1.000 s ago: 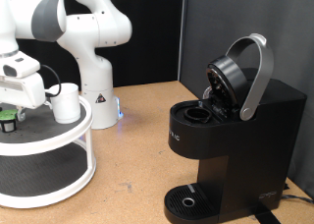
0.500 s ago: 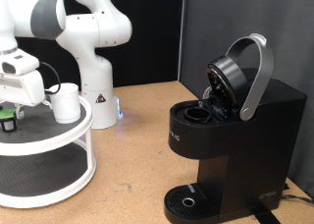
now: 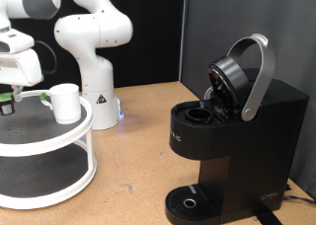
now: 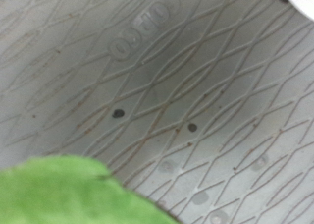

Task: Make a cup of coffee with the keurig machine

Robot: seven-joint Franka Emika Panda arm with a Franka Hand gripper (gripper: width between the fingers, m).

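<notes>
At the exterior view's left edge my gripper (image 3: 7, 93) hangs just above the stand's top tier, shut on a small dark pod with a green top (image 3: 6, 101). In the wrist view the pod's green top (image 4: 69, 193) is a close blur over the grey patterned mat (image 4: 186, 77). The white cup (image 3: 65, 102) stands upright on the same tier, a little to the exterior view's right of the gripper and apart from it. The black keurig machine (image 3: 237, 136) stands at the right with its silver-handled lid (image 3: 259, 72) raised and the pod chamber (image 3: 197, 113) open.
The two-tier round white stand (image 3: 59, 156) fills the lower left. The white robot base (image 3: 94, 82) stands behind it. A dark panel backs the machine. The keurig's round drip tray (image 3: 188, 200) sits at its foot on the brown table (image 3: 133, 166).
The gripper has closed on the pod at the stand's top tier. The cup and the machine have not moved.
</notes>
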